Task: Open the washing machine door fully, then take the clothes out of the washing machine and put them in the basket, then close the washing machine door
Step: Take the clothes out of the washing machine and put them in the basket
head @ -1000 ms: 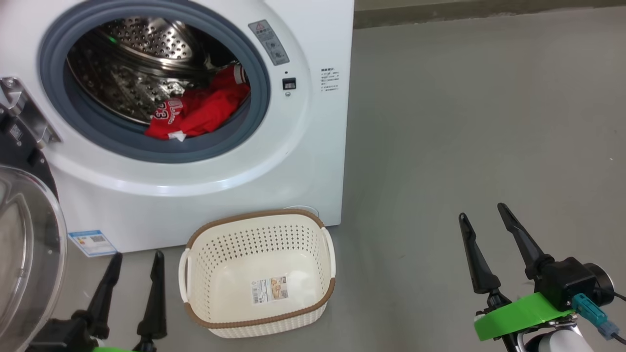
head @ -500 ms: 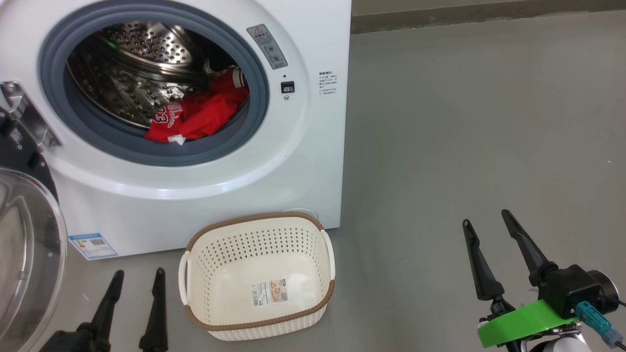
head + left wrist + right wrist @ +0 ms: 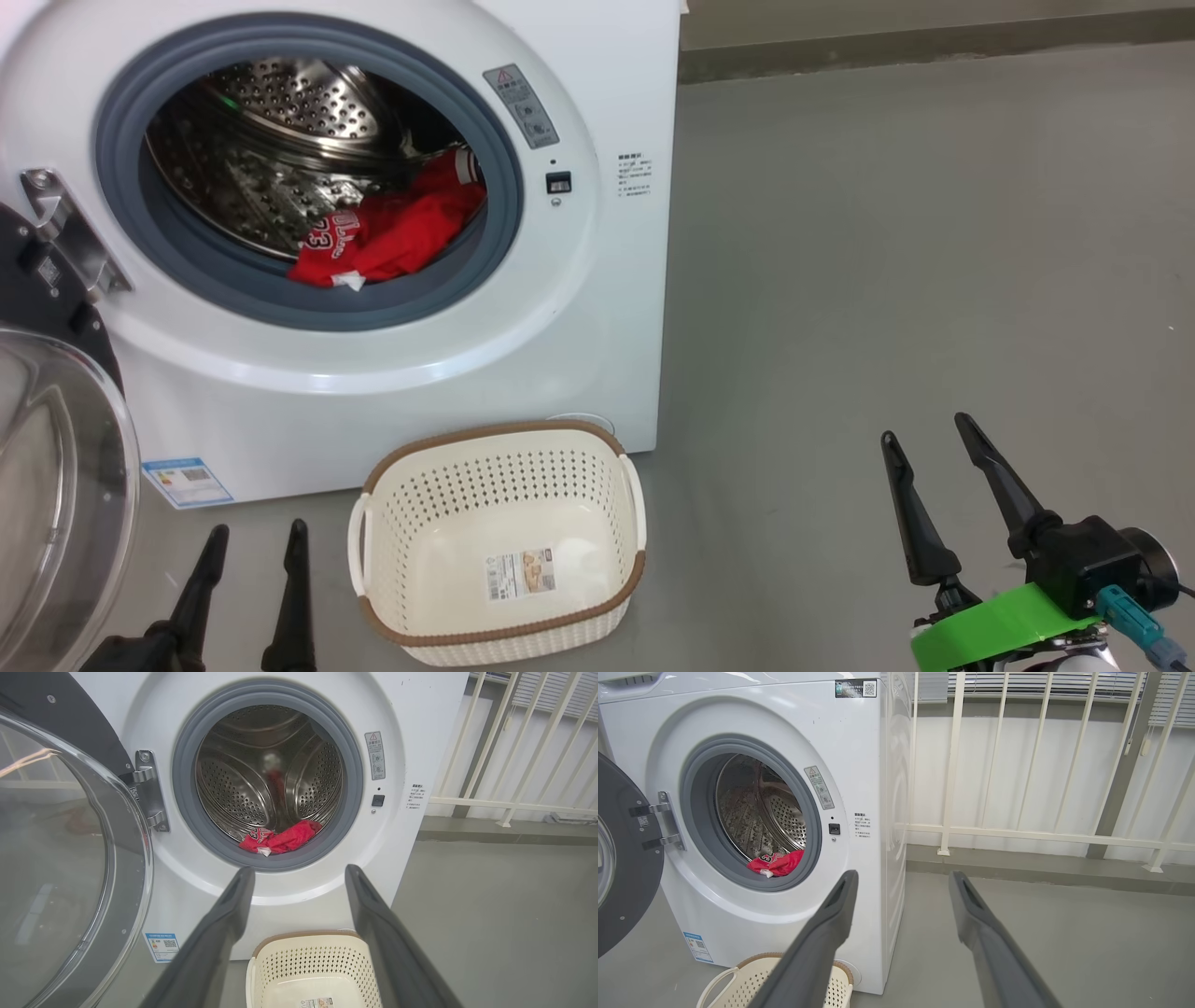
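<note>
Head view — basket (image 3: 495, 485) beside washing machine (image 3: 373, 411) (floor (image 3: 887, 261) stretches rightward).

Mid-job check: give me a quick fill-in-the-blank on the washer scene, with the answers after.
1. The washing machine door stands ____, hinged at the left of the washing machine.
2. The red clothes lie in the ____, not in the basket.
3. The basket's floor carries just a ____.
4. The left gripper and the right gripper have open jaws and hold ____.

Missing words: open; drum; sticker; nothing.
</note>
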### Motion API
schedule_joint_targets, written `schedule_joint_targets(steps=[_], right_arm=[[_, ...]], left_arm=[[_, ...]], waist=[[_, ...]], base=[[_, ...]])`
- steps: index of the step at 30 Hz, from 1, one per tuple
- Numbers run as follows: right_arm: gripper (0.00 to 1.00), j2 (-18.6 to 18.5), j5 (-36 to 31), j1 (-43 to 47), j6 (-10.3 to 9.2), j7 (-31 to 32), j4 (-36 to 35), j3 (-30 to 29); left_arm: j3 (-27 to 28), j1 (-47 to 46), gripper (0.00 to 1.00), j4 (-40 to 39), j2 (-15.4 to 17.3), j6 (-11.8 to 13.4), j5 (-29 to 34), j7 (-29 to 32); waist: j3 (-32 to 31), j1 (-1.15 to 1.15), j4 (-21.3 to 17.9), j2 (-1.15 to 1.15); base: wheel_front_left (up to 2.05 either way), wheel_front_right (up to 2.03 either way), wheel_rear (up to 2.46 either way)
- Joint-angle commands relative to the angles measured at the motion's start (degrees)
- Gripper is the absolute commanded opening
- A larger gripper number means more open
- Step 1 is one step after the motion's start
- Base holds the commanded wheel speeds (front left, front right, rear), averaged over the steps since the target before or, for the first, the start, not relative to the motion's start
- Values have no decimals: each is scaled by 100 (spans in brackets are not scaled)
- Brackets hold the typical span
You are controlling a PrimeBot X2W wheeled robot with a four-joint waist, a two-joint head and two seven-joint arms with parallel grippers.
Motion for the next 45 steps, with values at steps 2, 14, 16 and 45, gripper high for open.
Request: schedule_joint_targets(steps=[2, 14, 16, 45], right_arm=[[100, -23, -63, -88, 20, -37, -124, 136], [100, -23, -88, -78, 20, -37, -62, 148], [100, -23, -89, -85, 20, -37, -56, 152], [100, -23, -104, -329, 20, -37, -91, 231]], left_arm=[[199, -160, 100, -137, 158, 33, 44, -14], [198, -111, 100, -365, 157, -112, -76, -84], [189, -109, 100, -371, 172, -76, -46, -66], [218, -404, 100, -473, 22, 82, -209, -82]], waist=[[-6, 0, 9, 0], [17, 0, 27, 0], [33, 0, 27, 0], [638, 0, 121, 0]], base=[[129, -129, 0], [169, -169, 0], [102, -102, 0], [10, -10, 0]])
